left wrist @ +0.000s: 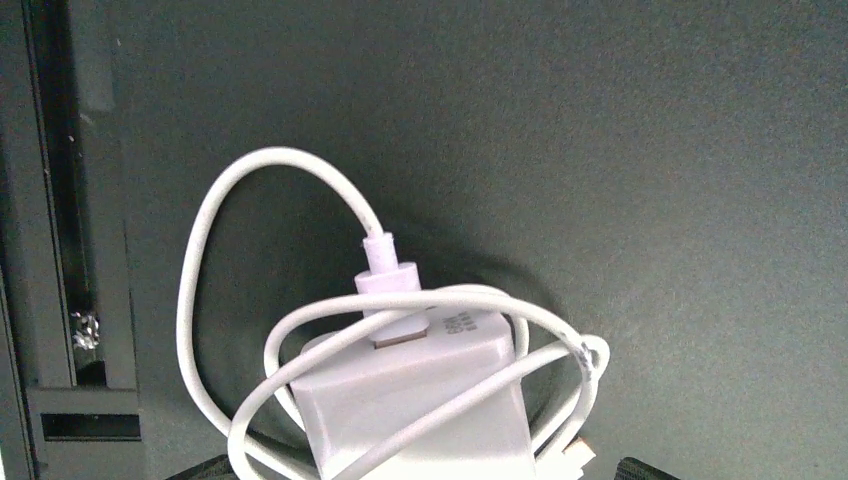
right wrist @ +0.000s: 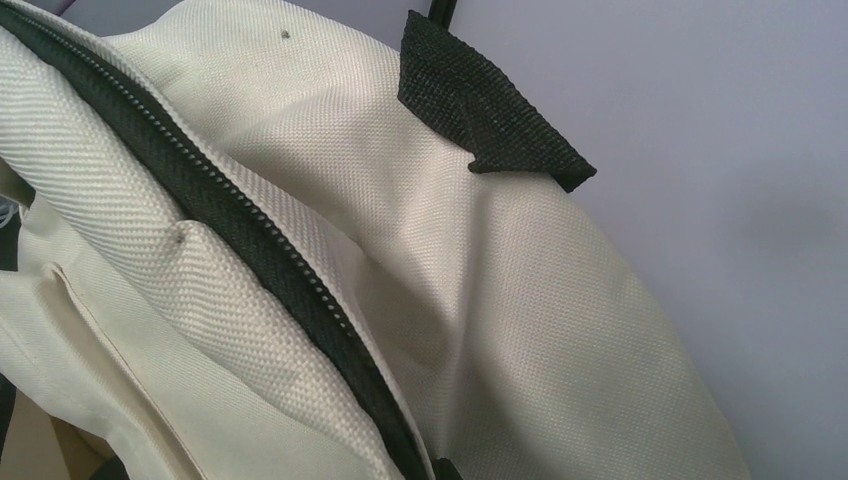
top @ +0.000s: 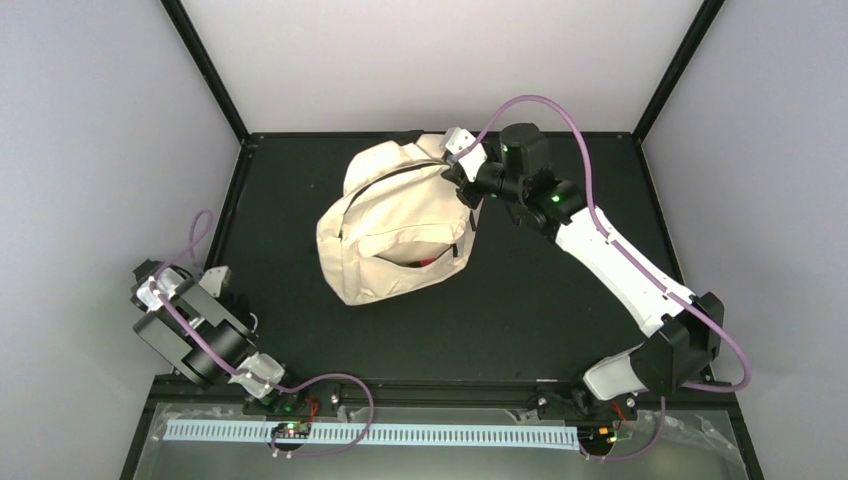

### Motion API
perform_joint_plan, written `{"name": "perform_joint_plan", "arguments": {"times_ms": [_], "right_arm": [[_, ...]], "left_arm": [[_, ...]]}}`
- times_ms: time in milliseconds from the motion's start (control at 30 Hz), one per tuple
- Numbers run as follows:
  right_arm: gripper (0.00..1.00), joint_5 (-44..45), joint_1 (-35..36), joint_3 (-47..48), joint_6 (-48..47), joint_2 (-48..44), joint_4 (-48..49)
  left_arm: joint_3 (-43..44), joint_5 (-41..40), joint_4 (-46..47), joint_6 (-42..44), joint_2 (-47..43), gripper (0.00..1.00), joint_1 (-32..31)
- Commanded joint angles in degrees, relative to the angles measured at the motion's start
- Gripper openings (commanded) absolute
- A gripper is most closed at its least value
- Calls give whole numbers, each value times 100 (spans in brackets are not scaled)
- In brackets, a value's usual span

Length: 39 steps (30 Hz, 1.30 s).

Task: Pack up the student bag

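Note:
The student bag [top: 400, 225], a cream fabric backpack with dark zipper lines, lies in the middle of the black table. Its front pocket gapes, and something red [top: 426, 261] shows inside. My right gripper [top: 462, 178] is shut at the bag's upper right edge. The right wrist view is filled with cream fabric [right wrist: 520, 330] and the black zipper [right wrist: 260, 250], and the fingers are hidden there. My left gripper [left wrist: 428, 470] hangs open at the table's left edge. A white charger [left wrist: 420, 400] wrapped in its white cable [left wrist: 200, 250] lies between the spread fingertips [left wrist: 215, 470], untouched.
A black strap tab [right wrist: 480, 110] sticks out of the bag's top. A metal rail [left wrist: 60, 250] runs along the table's left edge beside the charger. Black frame posts and white walls close in the back and sides.

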Motion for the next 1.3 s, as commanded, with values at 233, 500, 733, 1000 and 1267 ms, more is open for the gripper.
{"name": "perform_joint_plan", "arguments": {"times_ms": [233, 500, 733, 1000, 1267], "right_arm": [[1, 62, -60, 127, 84, 71, -118], [1, 56, -60, 74, 66, 25, -132], [1, 62, -60, 74, 49, 25, -137], [1, 65, -60, 57, 49, 4, -142], [1, 108, -60, -55, 6, -92, -71]], "left_arm": [[-469, -415, 1207, -32, -219, 99, -157], [-707, -16, 1259, 3, -226, 92, -337], [-547, 135, 986, -16, -233, 82, -375], [-544, 333, 780, 122, -394, 51, -374], [-505, 468, 677, 171, -452, 41, -372]]}}
